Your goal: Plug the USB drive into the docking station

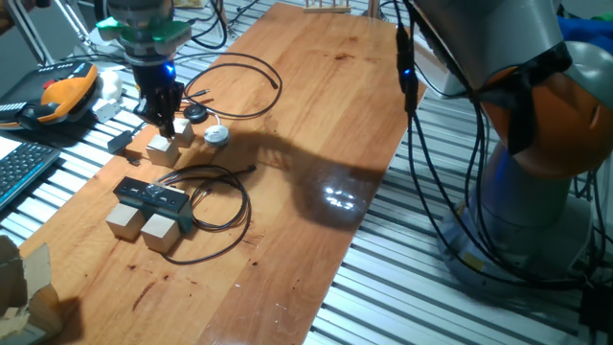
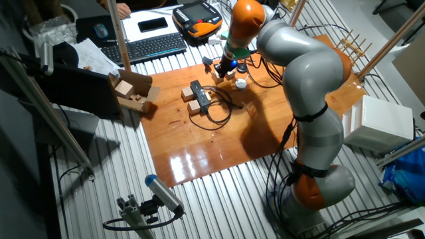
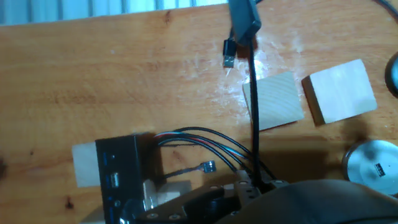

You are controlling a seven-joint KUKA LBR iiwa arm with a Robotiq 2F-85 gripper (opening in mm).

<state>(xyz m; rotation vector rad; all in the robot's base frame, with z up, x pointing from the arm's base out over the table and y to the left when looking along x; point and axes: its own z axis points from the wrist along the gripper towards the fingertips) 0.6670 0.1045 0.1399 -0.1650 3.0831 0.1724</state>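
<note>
Fingers (image 1: 169,107) of your gripper (image 1: 165,123) point down at the far left part of the wooden table (image 1: 316,115), just above a pair of pale wooden cubes (image 1: 161,147). They show only as one dark mass, so you cannot tell whether they are spread or pressed together, or whether anything is between them.

Going left to right in the one fixed view, the USB drive (image 1: 120,144) comes first. It lies flat near the table's left edge, just left of those cubes. In the hand view the USB drive (image 3: 241,22) sits at the top of the frame with its metal plug toward the bottom left.

Nearer the camera lies the docking station (image 1: 151,196), a black bar with two more pale blocks (image 1: 159,231) against its near side. Its thin cable (image 1: 225,206) loops off to the right. The USB drive and the docking station are well apart.

Right of the gripper you find a small black puck (image 1: 196,113), then a white round disc (image 1: 215,135) near it.
</note>
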